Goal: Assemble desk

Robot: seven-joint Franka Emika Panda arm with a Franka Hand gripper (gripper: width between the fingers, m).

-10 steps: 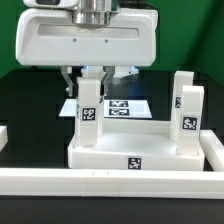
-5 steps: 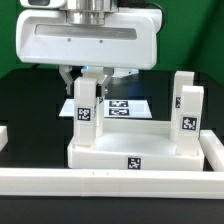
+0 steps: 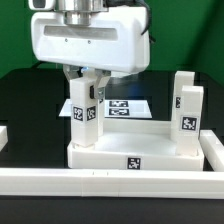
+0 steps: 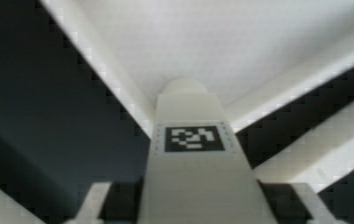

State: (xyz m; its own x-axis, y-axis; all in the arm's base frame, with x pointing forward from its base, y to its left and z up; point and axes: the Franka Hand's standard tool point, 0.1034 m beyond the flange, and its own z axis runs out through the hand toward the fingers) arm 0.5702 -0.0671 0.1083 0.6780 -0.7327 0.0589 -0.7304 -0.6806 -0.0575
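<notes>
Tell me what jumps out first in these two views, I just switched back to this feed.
The gripper is closed on an upright tagged leg, holding it over the desk top's corner at the exterior view's left. Two more legs already stand at its right end. In the wrist view the held leg fills the frame between the fingers.

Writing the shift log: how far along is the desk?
Two legs stand at the right corners of the upturned top. The gripper holds a third leg upright at the top's front-left corner. At the back-left corner stands a fourth leg, partly visible behind the held one.
</notes>
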